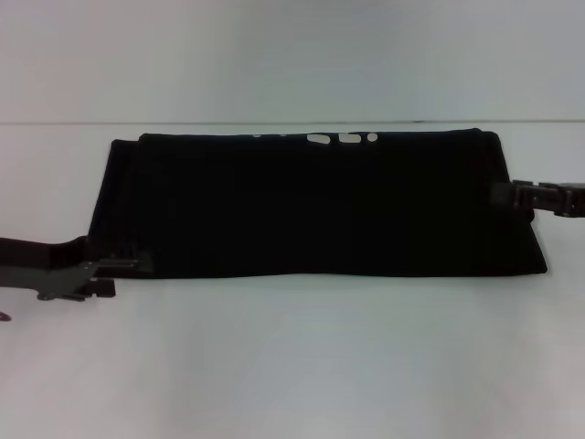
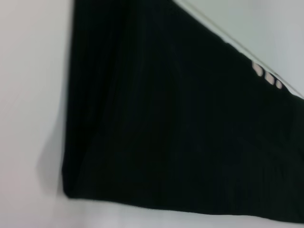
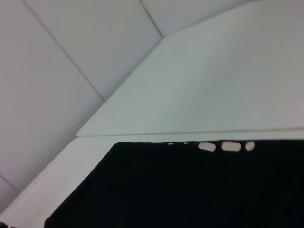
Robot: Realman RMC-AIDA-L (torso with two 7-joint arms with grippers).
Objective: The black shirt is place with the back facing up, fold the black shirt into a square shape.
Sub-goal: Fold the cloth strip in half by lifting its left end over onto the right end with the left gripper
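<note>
Head view: black shirt (image 1: pixel 320 206) folded into a wide band mid-frame on white surface (image 1: pixel 302 366). Left claw (image 1: pixel 128 265) at its lower-left corner, not gripping it, right claw (image 1: pixel 503 194) at right edge; can't tell grip on the right one. Wrist views: shirt edges, bare surface beyond.

The soft matte black cloth T-shirt (image 1: pixel 311 206) is plain, flat black across its folded face, broken only by a few small white bits of lettering (image 1: pixel 320 139) peeking along its far edge. It lies on a smooth white tabletop (image 1: pixel 292 366). The 2 hard grippers, left (image 1: pixel 119 267) and right (image 1: pixel 512 194), are dark grey-black.
</note>
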